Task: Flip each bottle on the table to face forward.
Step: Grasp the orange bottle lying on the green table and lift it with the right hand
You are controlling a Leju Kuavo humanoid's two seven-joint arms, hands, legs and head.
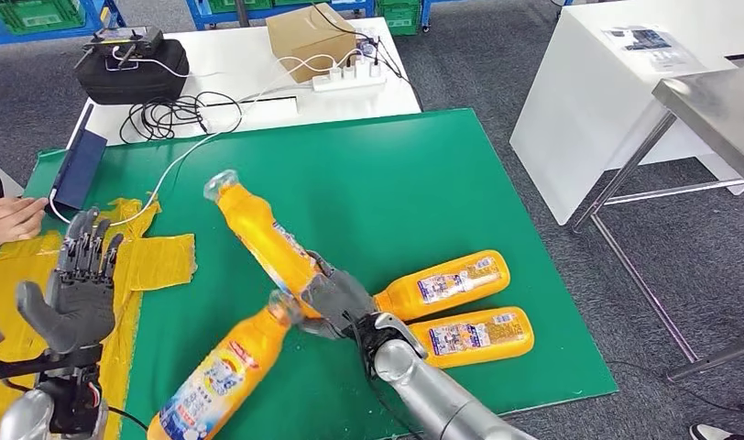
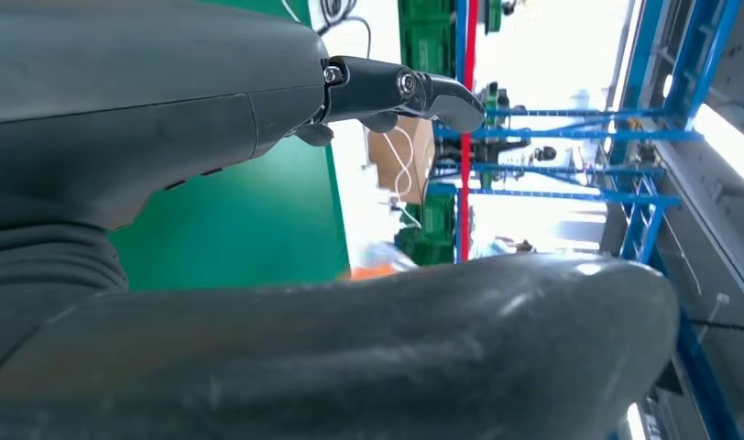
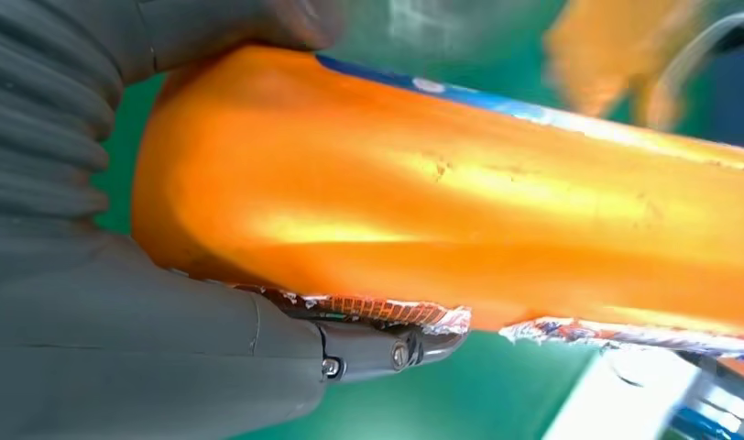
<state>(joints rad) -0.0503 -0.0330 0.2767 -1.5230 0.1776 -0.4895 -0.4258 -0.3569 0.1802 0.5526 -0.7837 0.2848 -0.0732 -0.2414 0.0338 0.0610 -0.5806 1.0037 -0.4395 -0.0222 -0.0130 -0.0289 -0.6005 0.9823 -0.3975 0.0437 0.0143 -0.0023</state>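
Head view: four orange bottles are lying or being held over the green mat (image 1: 442, 174). The right hand (image 1: 336, 298) is gripping the base of the lifted bottle (image 1: 258, 229), which is tilting up and away with its clear cap farthest from the hand. A second bottle (image 1: 217, 380) is lying just beside that hand, its neck touching or nearly touching the fingers. Two more are resting side by side on the hand's far side: the upper bottle (image 1: 446, 284) and the lower bottle (image 1: 474, 336), labels showing.

Right wrist view: the fingers (image 3: 387, 348) are wrapping round the lifted bottle's (image 3: 460, 220) plain orange side, torn label edge underneath.

The left hand (image 1: 80, 280) is hovering over the yellow sheet (image 1: 158, 261), fingers spread, holding nothing, well apart from every bottle. A person's hand (image 1: 11, 220) is resting at the mat's edge.
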